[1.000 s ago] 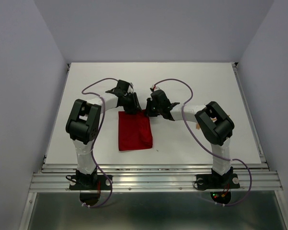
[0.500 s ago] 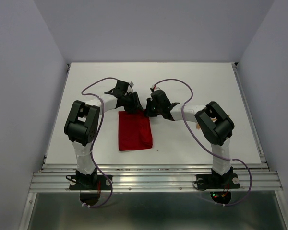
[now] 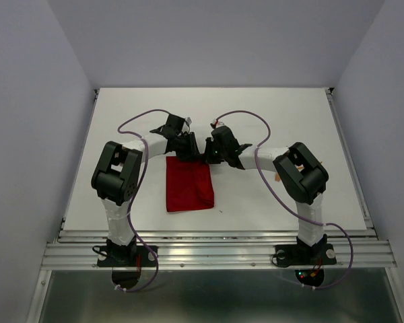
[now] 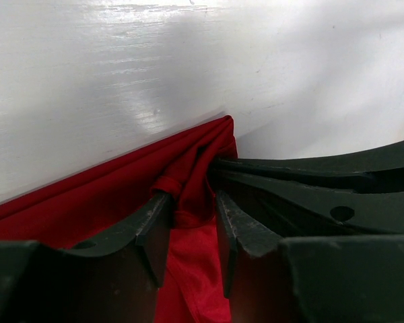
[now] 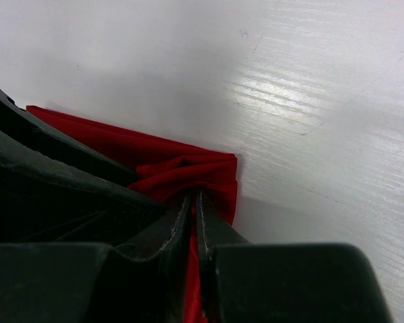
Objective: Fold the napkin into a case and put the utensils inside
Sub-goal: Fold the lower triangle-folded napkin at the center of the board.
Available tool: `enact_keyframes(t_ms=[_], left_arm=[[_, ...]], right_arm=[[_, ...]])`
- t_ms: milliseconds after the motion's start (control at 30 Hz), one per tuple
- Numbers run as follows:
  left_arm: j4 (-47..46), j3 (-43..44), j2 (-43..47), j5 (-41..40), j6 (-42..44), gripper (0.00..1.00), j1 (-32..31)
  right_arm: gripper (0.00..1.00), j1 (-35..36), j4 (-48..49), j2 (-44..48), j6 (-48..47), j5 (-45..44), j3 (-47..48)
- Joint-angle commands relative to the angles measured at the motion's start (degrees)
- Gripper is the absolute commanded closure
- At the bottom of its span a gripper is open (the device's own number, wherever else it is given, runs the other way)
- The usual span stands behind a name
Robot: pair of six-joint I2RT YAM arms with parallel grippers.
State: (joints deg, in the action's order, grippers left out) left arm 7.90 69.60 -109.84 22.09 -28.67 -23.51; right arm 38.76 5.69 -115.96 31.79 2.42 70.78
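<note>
The red napkin [image 3: 188, 187] lies folded into a rectangle on the white table [image 3: 269, 114]. Both grippers meet at its far right corner. My right gripper [image 3: 208, 156] [image 5: 194, 195] is shut on the bunched corner of the napkin [image 5: 188, 168]. My left gripper [image 3: 191, 151] [image 4: 192, 202] stands open, its jaws apart on either side of a raised fold of napkin [image 4: 87, 208]. The right gripper's dark fingers [image 4: 289, 176] lie just to its right. A sliver of orange [image 3: 276, 177] shows by the right arm's elbow; the utensils are otherwise hidden.
White walls [image 3: 40, 101] close in the table on the left, right and back. A metal rail [image 3: 215, 252] runs along the near edge by the arm bases. Purple cables [image 3: 246, 114] loop over both arms.
My left gripper has slid right along the napkin's far edge toward the right gripper, and its jaws have narrowed around the fold. The right gripper has held still.
</note>
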Motion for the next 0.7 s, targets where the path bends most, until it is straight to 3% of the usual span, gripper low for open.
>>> enact_keyframes(t_ms=[0,233,400,667], left_arm=[[1.5,1.6,1.1,-0.6,1.5,0.60,-0.5],[2.4,2.3,0.9,-2.3,1.0,0.75,-0.5],[3.2,3.7,0.4,-3.3,0.6,1.00,-0.5],[5.0,5.8,-0.5,-4.6,0.1,1.00,-0.4]], right_arm=[[0.87,0.7,1.8,-1.0,0.1,0.5,2.3],[0.87,0.7,1.8,-1.0,0.0,0.6,2.3],[0.85,0.7,1.7,-0.8,-0.2,1.2,2.1],[0.59,0.7,1.9,4.6,-0.6,1.1,-1.1]])
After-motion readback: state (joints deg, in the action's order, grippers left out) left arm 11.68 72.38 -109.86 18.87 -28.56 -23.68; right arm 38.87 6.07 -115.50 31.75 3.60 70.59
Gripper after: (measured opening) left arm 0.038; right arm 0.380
